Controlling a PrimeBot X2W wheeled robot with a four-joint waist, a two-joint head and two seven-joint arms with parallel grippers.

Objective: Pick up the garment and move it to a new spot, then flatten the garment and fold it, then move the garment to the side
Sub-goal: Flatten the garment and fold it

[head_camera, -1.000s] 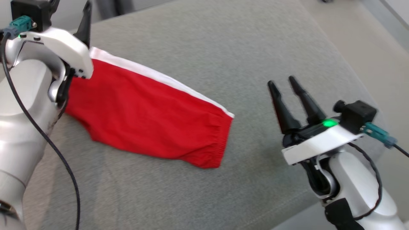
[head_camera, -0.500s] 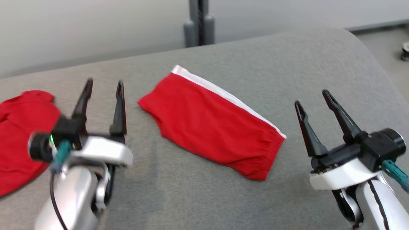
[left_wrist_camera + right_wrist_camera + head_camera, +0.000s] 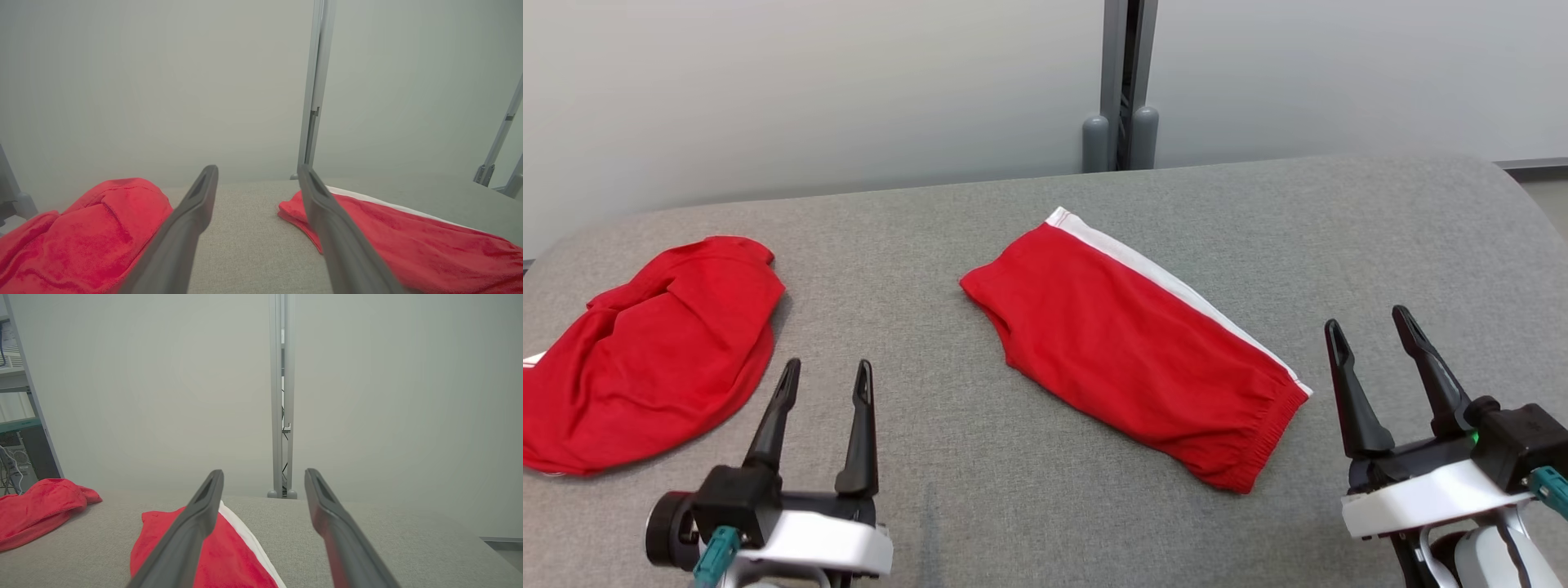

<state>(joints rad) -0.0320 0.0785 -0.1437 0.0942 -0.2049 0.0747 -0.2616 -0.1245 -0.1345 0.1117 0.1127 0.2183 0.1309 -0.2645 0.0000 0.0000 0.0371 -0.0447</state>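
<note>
Both grippers are seen open and empty, jaws spread: left gripper [image 3: 827, 365] at the lower left of the head view, right gripper [image 3: 1368, 318] at the lower right. Both arms are cut off by the bottom edge.

The garment [image 3: 1135, 359] is laid folded and flat at frame centre on the grey pad [image 3: 1013, 490], its white stripe along the upper right edge and its gathered waistband toward the lower right. It is touched by neither gripper.

A red heap [image 3: 654, 351] is noted at the left, well apart from the garment and clipped by the left edge. What kind of cloth it is cannot be made out.

In the left wrist view the garment's near end is covered by the right-hand finger [image 3: 343, 245]. In the right wrist view its middle is hidden behind the left-hand finger [image 3: 184, 543] and its lower part is cut by the bottom edge. The post [image 3: 1125, 82] is cut off at the top.

Against half a second ago, the whole head view is shifted, so camera motion is recorded. More of the heap is now taken in, and the left gripper is seen sharp and lower in the frame, where it was blurred. No change in the garment's lie on the pad is detected.
</note>
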